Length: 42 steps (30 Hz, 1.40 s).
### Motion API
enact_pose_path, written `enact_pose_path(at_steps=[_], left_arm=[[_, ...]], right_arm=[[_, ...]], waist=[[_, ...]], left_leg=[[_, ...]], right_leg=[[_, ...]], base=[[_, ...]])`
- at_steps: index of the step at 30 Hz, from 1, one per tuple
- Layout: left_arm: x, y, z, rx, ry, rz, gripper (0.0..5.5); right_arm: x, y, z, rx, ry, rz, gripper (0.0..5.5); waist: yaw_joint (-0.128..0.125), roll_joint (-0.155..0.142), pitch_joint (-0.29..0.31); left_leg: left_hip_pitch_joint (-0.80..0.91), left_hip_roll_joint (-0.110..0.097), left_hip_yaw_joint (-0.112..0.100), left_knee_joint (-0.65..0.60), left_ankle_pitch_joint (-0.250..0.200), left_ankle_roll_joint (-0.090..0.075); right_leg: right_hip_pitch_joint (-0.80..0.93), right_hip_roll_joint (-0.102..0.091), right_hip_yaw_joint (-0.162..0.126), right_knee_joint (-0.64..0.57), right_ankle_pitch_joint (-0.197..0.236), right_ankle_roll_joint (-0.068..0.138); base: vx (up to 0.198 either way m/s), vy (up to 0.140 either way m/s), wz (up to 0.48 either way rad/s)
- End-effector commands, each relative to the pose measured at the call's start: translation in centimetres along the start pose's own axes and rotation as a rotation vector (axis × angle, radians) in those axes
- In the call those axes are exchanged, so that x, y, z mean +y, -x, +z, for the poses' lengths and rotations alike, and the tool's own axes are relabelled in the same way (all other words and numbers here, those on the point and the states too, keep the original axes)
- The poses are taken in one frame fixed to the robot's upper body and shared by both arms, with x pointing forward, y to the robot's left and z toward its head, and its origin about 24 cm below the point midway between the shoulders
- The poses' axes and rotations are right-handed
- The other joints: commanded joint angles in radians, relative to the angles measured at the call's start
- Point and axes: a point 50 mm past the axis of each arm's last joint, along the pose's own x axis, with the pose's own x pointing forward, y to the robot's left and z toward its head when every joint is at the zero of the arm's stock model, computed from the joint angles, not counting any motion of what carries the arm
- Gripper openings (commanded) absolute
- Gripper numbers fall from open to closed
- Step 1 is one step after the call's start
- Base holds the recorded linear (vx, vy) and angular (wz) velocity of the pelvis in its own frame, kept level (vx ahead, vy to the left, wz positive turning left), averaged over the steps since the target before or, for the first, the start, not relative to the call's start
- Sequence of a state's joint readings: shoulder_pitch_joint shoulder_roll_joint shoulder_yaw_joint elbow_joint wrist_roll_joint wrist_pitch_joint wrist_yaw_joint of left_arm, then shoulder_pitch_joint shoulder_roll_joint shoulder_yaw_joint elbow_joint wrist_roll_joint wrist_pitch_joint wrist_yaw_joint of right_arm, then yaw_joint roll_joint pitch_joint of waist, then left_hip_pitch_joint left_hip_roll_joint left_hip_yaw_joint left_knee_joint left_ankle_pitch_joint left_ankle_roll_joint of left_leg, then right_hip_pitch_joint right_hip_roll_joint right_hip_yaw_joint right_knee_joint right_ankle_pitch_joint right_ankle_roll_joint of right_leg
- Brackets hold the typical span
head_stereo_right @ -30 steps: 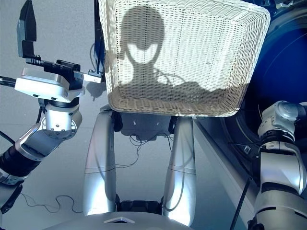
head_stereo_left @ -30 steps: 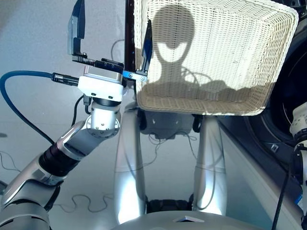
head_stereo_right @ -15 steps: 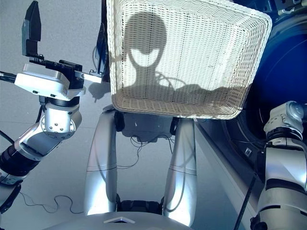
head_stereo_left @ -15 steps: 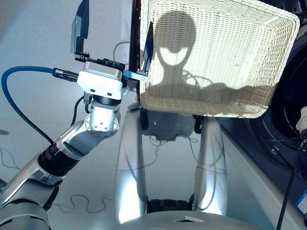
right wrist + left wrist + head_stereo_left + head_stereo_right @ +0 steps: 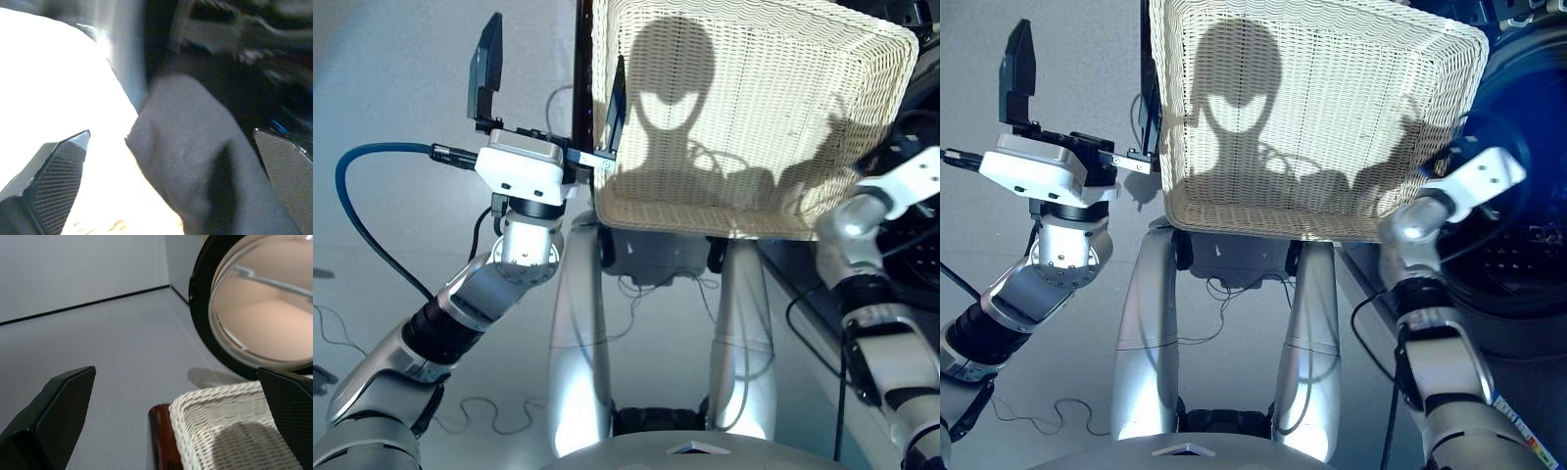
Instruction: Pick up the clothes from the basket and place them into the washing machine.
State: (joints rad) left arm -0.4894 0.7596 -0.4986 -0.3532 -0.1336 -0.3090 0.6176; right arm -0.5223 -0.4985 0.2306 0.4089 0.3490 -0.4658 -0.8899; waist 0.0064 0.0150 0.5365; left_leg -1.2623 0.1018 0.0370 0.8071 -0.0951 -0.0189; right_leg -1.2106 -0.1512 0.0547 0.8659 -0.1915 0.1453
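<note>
The right tool [image 5: 166, 176] is in view in the head views, its white body and dark fingers showing at the basket's right side; in its own blurred view its fingers are seen spread, with nothing gripped, before what may be a grey surface. The basket [image 5: 744, 117], cream woven wicker, is seen with no clothes visible. The left tool [image 5: 553, 88] is held released beside the basket's left rim. The washing machine [image 5: 1528, 215] is partly cropped at right, its glass door [image 5: 259, 313] seen beyond the basket.
</note>
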Motion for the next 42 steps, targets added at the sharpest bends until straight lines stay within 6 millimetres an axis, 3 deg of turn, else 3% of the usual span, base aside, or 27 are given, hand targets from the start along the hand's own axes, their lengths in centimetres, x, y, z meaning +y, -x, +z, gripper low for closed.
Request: enact_pose_path(at_steps=[1,6,10,12,19,20,21,24,28,29,30,33,37,38,39,42], left_arm=[[-0.2,-0.1,2.2,-0.142,0.004,-0.018,5.5],[-0.2,0.5,2.0,-0.145,-0.061,-0.054,5.5],[-0.2,1.2,1.2,-0.113,-0.102,-0.077,5.5],[-0.2,1.9,-0.3,-0.031,-0.103,-0.063,5.5],[0.3,6.8,-7.4,0.462,0.178,0.144,5.5],[0.3,6.8,-7.4,0.463,0.178,0.144,5.5],[0.1,9.1,-9.8,0.63,0.271,0.193,5.5],[-1.2,12.6,-12.7,0.841,0.426,0.231,5.5],[-1.9,16.8,-15.0,1.027,0.464,0.228,5.5],[-1.9,16.8,-15.0,1.027,0.464,0.228,5.5],[-1.7,19.0,-15.7,1.113,0.451,0.229,5.5],[-1.3,21.4,-16.3,1.201,0.428,0.271,5.5],[-1.0,24.8,-16.2,1.325,0.407,0.263,5.5],[-1.0,24.8,-16.2,1.325,0.407,0.263,5.5],[-0.8,27.2,-15.8,1.42,0.367,0.218,5.5],[-0.7,30.5,-15.1,1.555,0.332,0.215,5.5]], right_arm=[[0.3,0.7,3.0,-0.242,0.056,0.141,5.5],[2.5,3.4,4.9,-0.387,0.068,0.398,5.5],[3.2,5.1,5.2,-0.439,0.091,0.548,5.5],[3.3,6.0,4.6,-0.343,-0.005,0.566,5.5],[2.3,7.9,0.4,-0.09,0.045,0.678,5.5],[2.3,7.9,0.4,-0.089,0.045,0.678,5.5],[1.4,8.5,-1.6,0.007,0.121,0.719,5.5],[0.0,9.4,-5.3,0.197,0.215,0.761,5.5],[-2.7,11.1,-8.8,0.422,0.28,0.764,5.5],[-2.7,11.1,-8.8,0.422,0.28,0.764,5.5],[-4.1,12.1,-10.2,0.544,0.298,0.784,5.5],[-6.2,13.4,-11.6,0.677,0.294,0.739,5.5],[-8.4,15.3,-12.7,0.807,0.299,0.73,5.5],[-8.4,15.3,-12.7,0.807,0.299,0.73,5.5],[-10.0,16.4,-13.3,0.881,0.327,0.719,5.5],[-12.7,18.3,-14.4,1.018,0.369,0.657,5.5]], waist=[[-0.014,0.016,-0.016],[-0.02,0.012,-0.016],[-0.023,0.008,-0.016],[-0.025,0.003,-0.016],[-0.027,-0.006,-0.016],[-0.027,-0.006,-0.016],[-0.027,-0.01,-0.016],[-0.022,-0.005,-0.016],[-0.019,-0.002,-0.016],[-0.02,-0.002,-0.016],[-0.016,-0.003,-0.016],[-0.012,-0.006,-0.025],[-0.009,-0.007,-0.081],[-0.009,-0.007,-0.081],[-0.007,-0.009,-0.12],[-0.006,-0.011,-0.17]], left_leg=[[0.093,-0.002,0.027,-0.068,-0.033,-0.032],[0.105,0.0,0.032,-0.083,-0.023,-0.031],[0.147,0.004,0.039,-0.143,0.001,-0.037],[0.183,0.007,0.044,-0.178,0.014,-0.039],[0.354,-0.001,0.057,-0.317,0.052,-0.041],[0.356,-0.001,0.057,-0.318,0.053,-0.041],[0.433,-0.005,0.062,-0.359,0.062,-0.043],[0.561,-0.017,0.063,-0.441,0.08,-0.046],[0.745,-0.035,0.063,-0.552,0.108,-0.056],[0.745,-0.035,0.063,-0.553,0.109,-0.056],[0.838,-0.038,0.058,-0.616,0.123,-0.061],[0.973,-0.043,0.058,-0.718,0.146,-0.069],[1.066,-0.037,0.06,-0.791,0.16,-0.072],[1.066,-0.037,0.06,-0.791,0.16,-0.072],[1.104,-0.036,0.067,-0.816,0.161,-0.073],[1.156,-0.037,0.071,-0.848,0.161,-0.071]], right_leg=[[-0.002,0.036,-0.033,-0.066,0.038,-0.048],[0.009,0.033,-0.033,-0.078,0.053,-0.044],[0.053,0.027,-0.039,-0.126,0.071,-0.038],[0.088,0.028,-0.045,-0.159,0.084,-0.036],[0.245,0.026,-0.064,-0.271,0.124,-0.024],[0.246,0.026,-0.064,-0.272,0.124,-0.024],[0.319,0.026,-0.074,-0.307,0.132,-0.022],[0.444,0.02,-0.092,-0.38,0.152,-0.013],[0.629,0.014,-0.115,-0.487,0.176,-0.004],[0.63,0.014,-0.115,-0.487,0.176,-0.004],[0.721,0.016,-0.125,-0.543,0.187,-0.001],[0.85,0.014,-0.142,-0.63,0.202,0.007],[0.942,0.007,-0.156,-0.705,0.22,0.013],[0.942,0.007,-0.156,-0.705,0.22,0.013],[0.983,0.007,-0.158,-0.737,0.224,0.015],[1.034,0.005,-0.157,-0.771,0.232,0.019]], base=[[0.0,0.0,0.0],[0.0,0.0,0.0],[0.0,0.0,0.0],[0.0,0.0,0.0],[0.025,0.007,-0.012],[0.111,0.008,-0.008],[0.12,0.006,-0.019],[0.146,-0.005,0.034],[0.134,0.003,0.106],[0.123,-0.004,0.132],[0.125,-0.005,0.103],[0.145,-0.004,0.06],[0.103,0.006,0.083],[0.117,0.02,0.018],[0.12,0.023,0.016],[0.127,0.022,0.001]])
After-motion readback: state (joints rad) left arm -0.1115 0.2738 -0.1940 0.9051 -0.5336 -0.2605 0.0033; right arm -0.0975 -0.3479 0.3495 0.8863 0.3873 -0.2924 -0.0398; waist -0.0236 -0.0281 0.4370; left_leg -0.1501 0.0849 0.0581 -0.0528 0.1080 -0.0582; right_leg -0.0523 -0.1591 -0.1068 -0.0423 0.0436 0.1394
